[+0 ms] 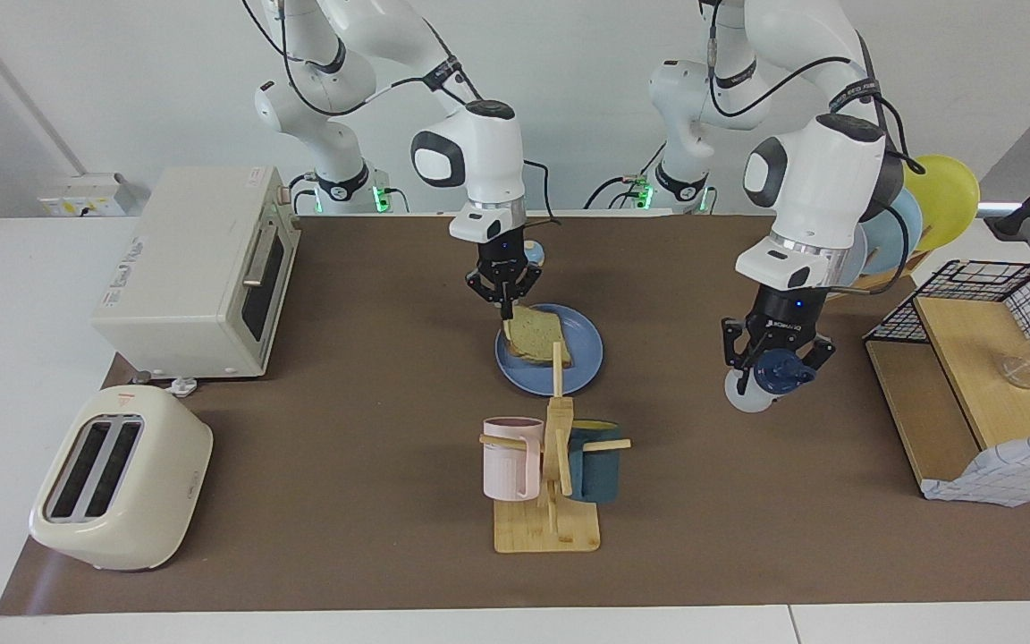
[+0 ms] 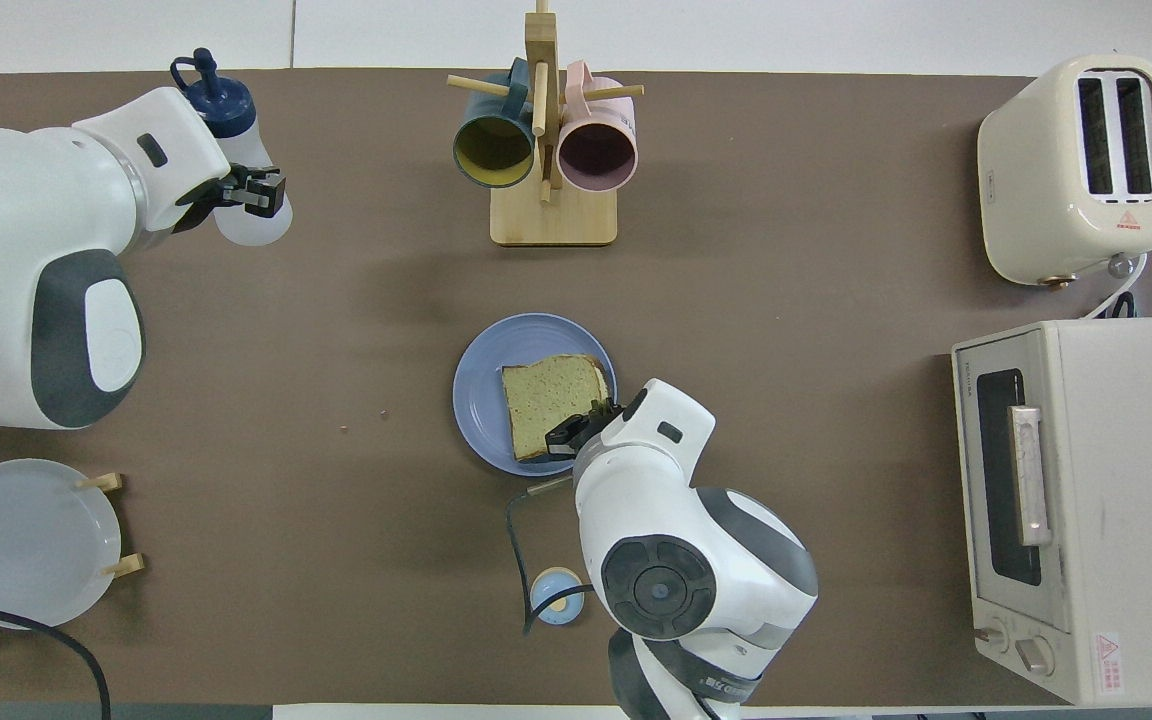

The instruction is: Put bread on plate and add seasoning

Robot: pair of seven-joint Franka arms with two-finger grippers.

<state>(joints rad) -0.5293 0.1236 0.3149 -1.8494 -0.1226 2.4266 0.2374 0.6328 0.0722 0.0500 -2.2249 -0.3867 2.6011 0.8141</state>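
The bread lies flat on the medium-blue plate in the middle of the mat. My right gripper sits low at the bread's edge nearest the robots, touching or almost touching its corner. The seasoning, a translucent bottle with a dark blue cap, hangs tilted in the air. My left gripper is shut on its body, over the mat toward the left arm's end.
A wooden mug rack with a pink and a dark teal mug stands farther out than the plate. A toaster and toaster oven fill the right arm's end. A wire basket, racked plates and a small bell are also here.
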